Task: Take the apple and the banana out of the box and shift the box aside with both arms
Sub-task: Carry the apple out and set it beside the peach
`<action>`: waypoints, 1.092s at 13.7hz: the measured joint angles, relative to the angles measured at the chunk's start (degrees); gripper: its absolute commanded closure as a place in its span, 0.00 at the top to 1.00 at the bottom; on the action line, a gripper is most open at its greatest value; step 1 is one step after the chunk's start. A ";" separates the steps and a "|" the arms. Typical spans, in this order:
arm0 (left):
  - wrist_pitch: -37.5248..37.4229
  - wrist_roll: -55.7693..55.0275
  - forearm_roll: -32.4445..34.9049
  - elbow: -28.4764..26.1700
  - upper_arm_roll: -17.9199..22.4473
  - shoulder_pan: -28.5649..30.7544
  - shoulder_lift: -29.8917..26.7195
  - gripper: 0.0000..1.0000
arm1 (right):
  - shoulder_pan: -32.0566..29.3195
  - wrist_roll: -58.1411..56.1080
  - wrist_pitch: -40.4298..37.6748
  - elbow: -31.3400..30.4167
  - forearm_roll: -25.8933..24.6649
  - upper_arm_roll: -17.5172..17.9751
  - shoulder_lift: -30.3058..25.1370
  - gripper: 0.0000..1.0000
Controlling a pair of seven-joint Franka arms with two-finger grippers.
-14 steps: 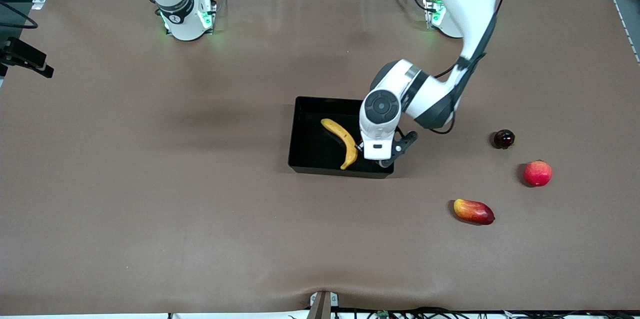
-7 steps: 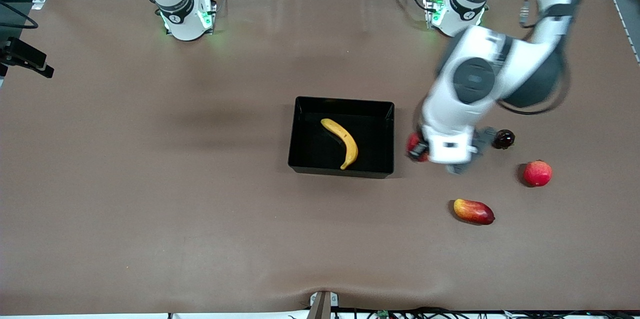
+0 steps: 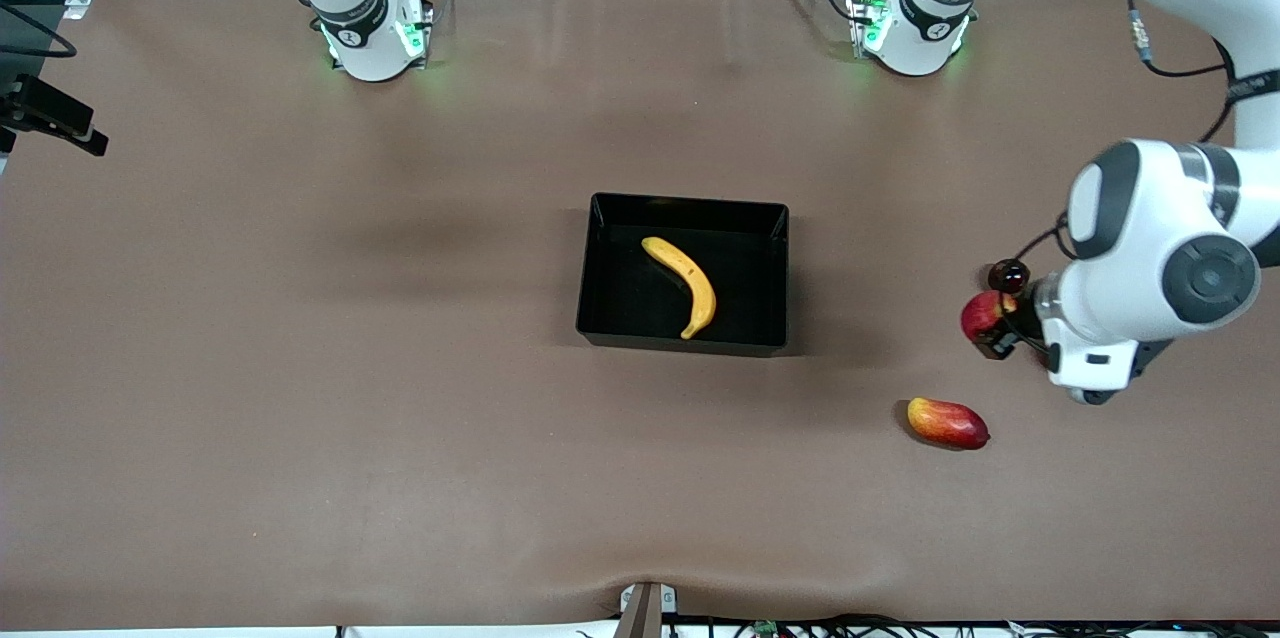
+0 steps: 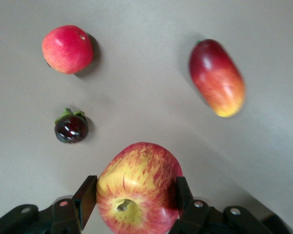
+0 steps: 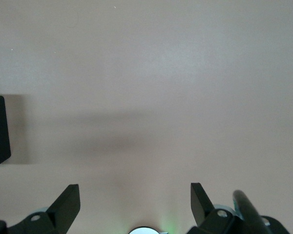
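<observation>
Toward the left arm's end of the table [image 3: 300, 418], the left gripper [image 3: 1000, 323] is hanging in the air with its two black fingers [image 4: 86, 199] pinching the apple [image 3: 981, 314] from either side; the apple, red with yellowish streaks, is filling the gap between the fingers in the left wrist view, stem hollow facing the camera. Over the bare brown table surface the gripper is sitting, with a small dark round fruit [image 3: 1008, 275] showing just beside the held apple in the front view and an oblong red-yellow mango [image 3: 947, 422] lying on the table nearer to the front camera; in the left wrist view a plain pink-red round fruit [image 4: 67, 49] is resting on the table near the dark one, apart from it. At the middle of the table the black box [image 3: 683, 342] is standing, well apart from the left gripper; the banana [image 3: 684, 282] is lying flat inside it, curved, resting on the box floor. Above bare table the right gripper [image 5: 135, 204] is waiting with its fingers spread wide and gripping nothing; a corner of the box is showing at the edge of the right wrist view.
</observation>
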 measured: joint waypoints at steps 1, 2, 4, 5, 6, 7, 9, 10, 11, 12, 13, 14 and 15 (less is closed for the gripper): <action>1.42 1.87 0.00 -0.81 0.00 1.54 0.89 0.00 | 0.00 0.00 0.00 0.00 0.00 0.00 0.00 1.00; 3.58 3.74 0.00 -1.83 0.00 3.17 1.66 0.00 | 0.00 0.00 0.00 0.00 0.00 0.00 0.00 1.00; 7.82 6.69 0.00 -3.62 -0.01 6.13 3.00 0.00 | 0.00 0.00 0.00 0.00 0.00 0.00 0.00 1.00; 9.95 7.11 0.00 -4.36 -0.03 7.11 3.65 0.00 | 0.00 0.00 0.00 0.00 0.00 0.00 0.00 1.00; 12.24 7.21 0.00 -5.11 -0.03 7.71 4.33 0.00 | 0.00 0.00 0.00 0.00 0.00 0.00 0.00 1.00; 14.26 7.20 0.00 -5.77 -0.06 7.91 5.03 0.00 | 0.00 0.00 0.00 0.00 0.00 0.00 0.00 1.00; 16.44 7.14 0.00 -6.40 -0.37 7.71 6.64 0.00 | 0.00 0.00 0.00 0.00 0.00 0.00 0.00 1.00; 16.89 7.09 0.00 -6.44 -0.51 7.42 7.36 0.00 | 0.00 0.00 0.00 0.00 0.00 0.00 0.00 1.00; 17.11 7.06 0.00 -6.44 -0.65 7.12 7.89 0.00 | 0.00 0.00 -0.01 0.00 0.00 0.00 0.00 1.00; 17.15 7.07 0.00 -6.45 -0.73 6.81 8.22 0.00 | 0.00 0.00 -0.01 0.00 0.00 0.00 0.00 1.00; 17.16 7.11 0.00 -6.45 -0.75 6.47 8.47 0.11 | 0.00 0.00 -0.02 0.00 0.00 0.00 0.01 1.00; 17.16 7.12 0.00 -6.47 -0.79 6.11 8.64 0.32 | 0.00 0.00 -0.03 0.00 0.00 0.00 0.01 1.00; 17.17 7.12 0.00 -6.47 -0.80 5.76 8.89 0.59 | 0.00 0.00 -0.03 0.00 0.00 0.00 0.01 1.00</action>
